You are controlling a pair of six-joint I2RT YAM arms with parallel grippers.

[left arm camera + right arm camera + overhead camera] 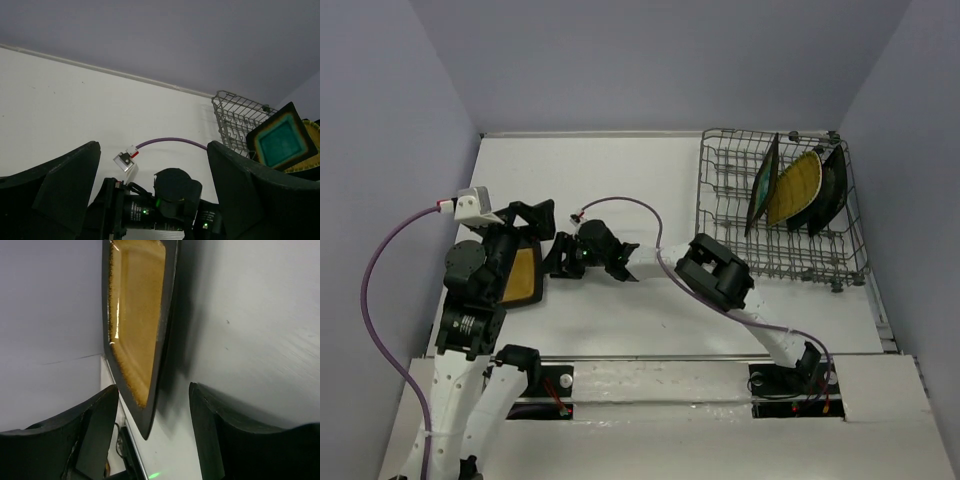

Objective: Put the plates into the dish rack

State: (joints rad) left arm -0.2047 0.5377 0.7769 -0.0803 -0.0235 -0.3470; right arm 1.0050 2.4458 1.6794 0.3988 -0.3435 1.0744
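Right end effector (pixel 153 387) is rolled on its side, jaws part-way apart, straddling the near corner of the mustard plate (pixel 135 315). One finger (pixel 95 430) sits just beside the rim. There's a clear gap + shadow btw plate and the table-side finger (pixel 225 440), so no grip seen. Plate is low over the table (pixel 620 180), left side, mustard face up; can't tell if it lies flat or is tipped. In top view it sits tight vs the L arm, its left edge hidden under that arm.

Left end effector (pixel 152 147) is wide open, nothing btw the fingers, aimed across the table toward the R arm and rack.

Rack (pixel 718 215) is at far right of the table, well apart from the mustard plate. Standing on edge in its right half: teal-centre plate (pixel 763 185) leftmost, yellow plate (pixel 798 188) next, dark plates (pixel 832 190) behind; count of the dark ones unclear.

Purple cable (pixel 170 141) arcs off the R arm's wrist.
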